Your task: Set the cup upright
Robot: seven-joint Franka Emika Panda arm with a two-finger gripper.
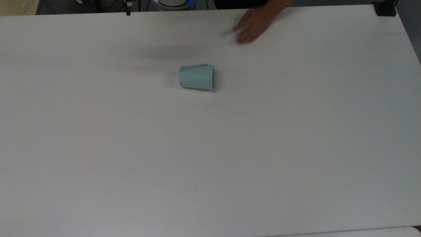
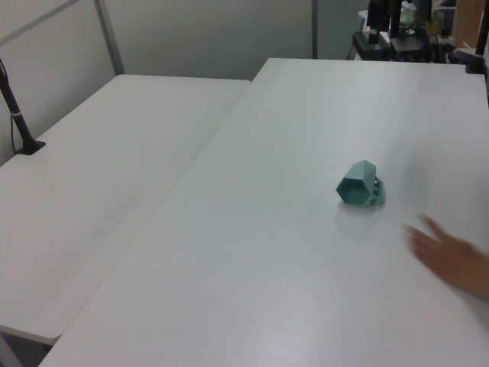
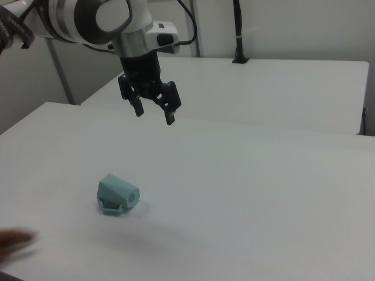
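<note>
The cup (image 1: 196,77) is pale teal-blue with faceted sides and lies on its side on the white table (image 1: 210,158). In the left view the cup (image 2: 360,184) shows one hexagonal end toward the camera. In the right view the cup (image 3: 117,195) rests with its small handle against the table. My gripper (image 3: 154,112) hangs open in the air, well above the table and apart from the cup, up and to the right view's right of it. Nothing is between its fingers.
A person's hand (image 1: 253,24) lies blurred over the table near the top view's upper edge, also seen as the hand (image 2: 451,256) and the hand (image 3: 14,241). A second white table (image 2: 99,176) adjoins at the left view's left. A black clamp (image 1: 384,10) sits at a corner.
</note>
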